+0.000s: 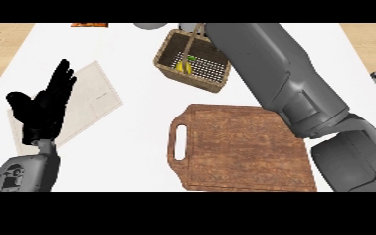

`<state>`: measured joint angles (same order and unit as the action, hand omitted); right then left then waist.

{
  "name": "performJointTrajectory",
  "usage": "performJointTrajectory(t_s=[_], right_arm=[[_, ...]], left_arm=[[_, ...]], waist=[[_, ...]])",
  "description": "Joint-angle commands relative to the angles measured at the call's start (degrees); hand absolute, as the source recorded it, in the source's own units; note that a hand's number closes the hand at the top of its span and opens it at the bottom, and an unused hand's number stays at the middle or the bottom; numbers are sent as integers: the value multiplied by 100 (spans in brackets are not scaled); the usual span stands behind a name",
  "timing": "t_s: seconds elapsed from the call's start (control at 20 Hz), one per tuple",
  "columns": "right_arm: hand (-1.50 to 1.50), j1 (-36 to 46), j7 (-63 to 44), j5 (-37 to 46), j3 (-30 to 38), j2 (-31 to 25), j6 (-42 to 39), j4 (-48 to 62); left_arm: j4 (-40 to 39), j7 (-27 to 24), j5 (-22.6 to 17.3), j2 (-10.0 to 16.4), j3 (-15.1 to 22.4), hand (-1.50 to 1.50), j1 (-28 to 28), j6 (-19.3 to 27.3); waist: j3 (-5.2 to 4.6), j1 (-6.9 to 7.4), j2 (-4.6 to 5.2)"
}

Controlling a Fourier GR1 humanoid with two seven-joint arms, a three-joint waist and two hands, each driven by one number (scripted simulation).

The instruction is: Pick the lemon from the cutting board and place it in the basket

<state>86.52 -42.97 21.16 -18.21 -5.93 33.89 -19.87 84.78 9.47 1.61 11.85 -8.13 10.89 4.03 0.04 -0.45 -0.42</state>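
The black left hand [43, 107] stands open at the left of the view, fingers straight and pointing up, resting and holding nothing; beneath it lies a pale beige rectangular mat [99, 92] on the white counter [140, 144]. The grey right forearm [279, 79] comes in from the near right and runs far across to the rectangular woven wicker basket [213, 82], its far end beside the basket's upright handle; the right hand itself does not show, so whether it is wide or closed on anything cannot be told. Inside the basket, towards its left side, sits a small yellow shape with a touch of green, most likely the lemon [184, 66]; the brown wooden cutting board [242, 149] with its handle slot, near and centre, has nothing on it. Judging by this, the placing step is at or close to its end; the next move would call for making sure the fruit is let go, then lifting the right arm clear of the handle and rim without tipping the basket, and drawing it to the near right.
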Motion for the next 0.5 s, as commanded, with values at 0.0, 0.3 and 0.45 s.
performJointTrajectory(t_s=[0.0,0.3,0.45], right_arm=[[-150,-405,-40,-240,291,-515,41,-731],[-150,-1703,-13,-453,220,-1111,-591,-2536],[-150,-2384,-132,-449,140,-1321,-579,-3654]], left_arm=[[-106,22,-28,93,-108,0,2,-32],[5,-206,35,-96,-74,0,-340,102],[-28,-187,-53,-33,-108,0,-317,-26]], waist=[[3,-170,-47],[1,-285,-84],[-1,-235,-63]])
